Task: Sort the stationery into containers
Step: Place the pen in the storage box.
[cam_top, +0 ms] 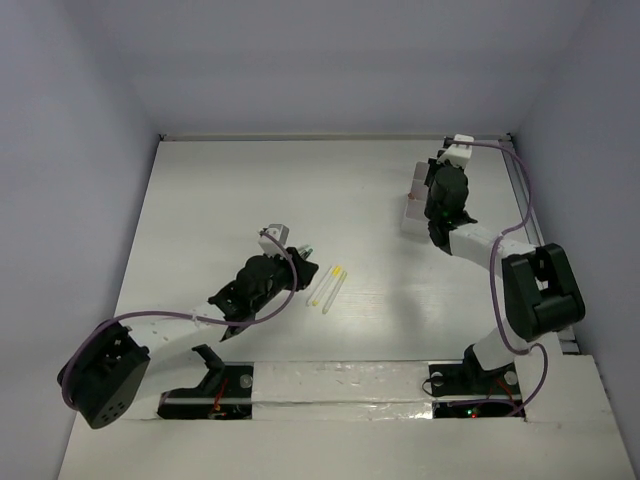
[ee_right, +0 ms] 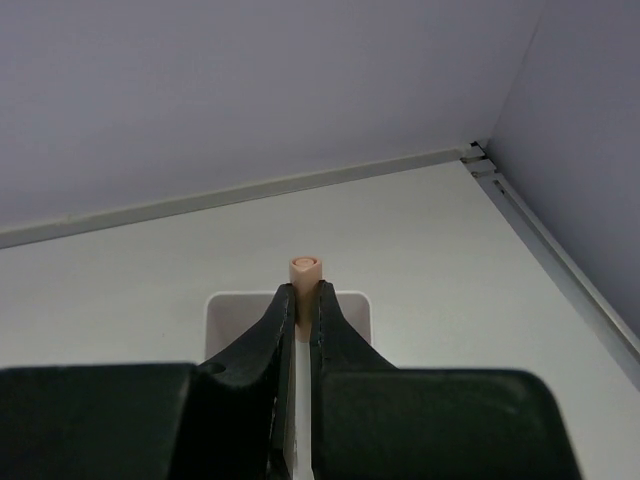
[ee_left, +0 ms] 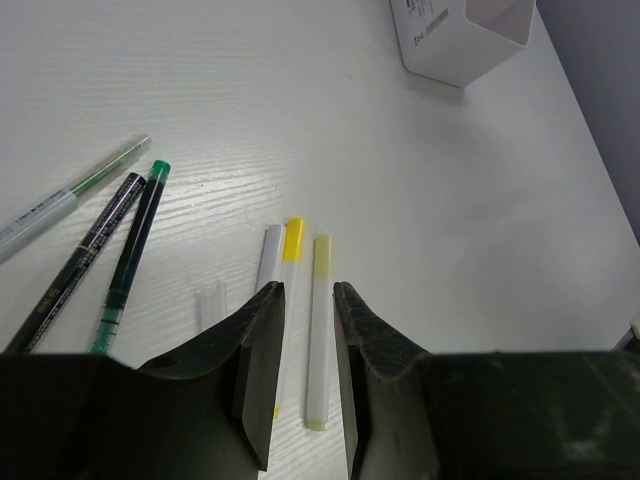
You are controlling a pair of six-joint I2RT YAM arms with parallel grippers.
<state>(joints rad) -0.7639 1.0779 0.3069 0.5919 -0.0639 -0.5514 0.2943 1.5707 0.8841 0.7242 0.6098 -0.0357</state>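
Note:
Two white markers with yellow caps (cam_top: 331, 285) lie side by side on the table. My left gripper (cam_top: 297, 268) is open and above the table, just beside them. In the left wrist view its jaws (ee_left: 305, 290) seem to straddle one marker (ee_left: 320, 330), and the other marker (ee_left: 291, 250) lies partly hidden behind the left finger. Dark and green pens (ee_left: 120, 245) lie to the left. My right gripper (cam_top: 446, 192) is shut on a white pen with an orange cap (ee_right: 305, 268), held over the white container (ee_right: 225, 320), which also shows in the top view (cam_top: 412, 212).
A pale green-barrelled pen (ee_left: 70, 195) and a small clear piece (ee_left: 210, 303) lie near the dark pens. The container's corner (ee_left: 465, 40) shows at the top, right of centre, in the left wrist view. Walls (cam_top: 330, 70) enclose the table at the back and sides.

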